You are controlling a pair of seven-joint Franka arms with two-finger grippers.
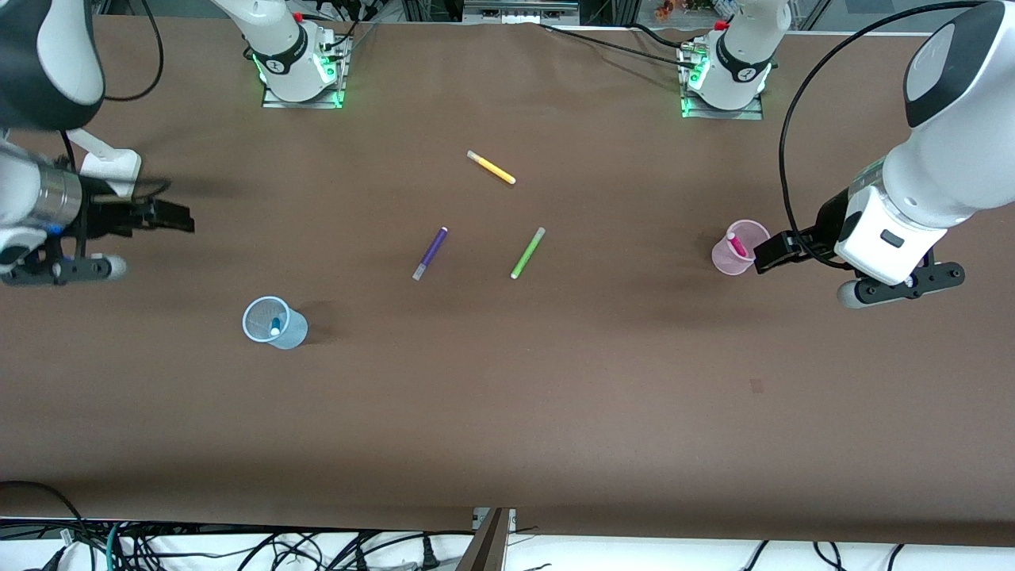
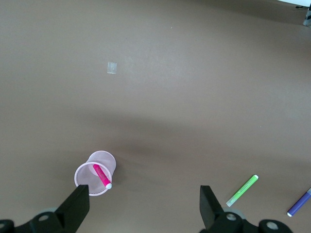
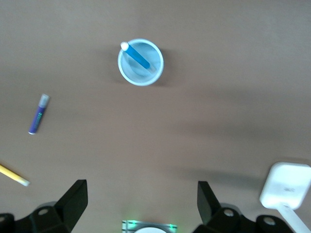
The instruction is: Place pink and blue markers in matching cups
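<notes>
Brown table covering point(image 1: 555, 381) spans the worktop, with loose pens between the cups. Pink marker point(image 1: 737, 244) stands tilted inside the pink cup point(image 1: 733, 258) toward the left arm's end. Blue marker point(image 1: 275, 326) leans inside the blue cup point(image 1: 273, 323) toward the right arm's end, nearer the front edge. Purple pen point(image 1: 430, 253), green pen point(image 1: 527, 253) and yellow pen point(image 1: 491, 167) lie loose mid-table, well apart from both cups. Left gripper point(image 2: 146, 206) hovers high above the table, fingers apart, holding nothing. Right gripper point(image 3: 141, 206) hangs high over the table top, fingers apart, holding nothing.
</notes>
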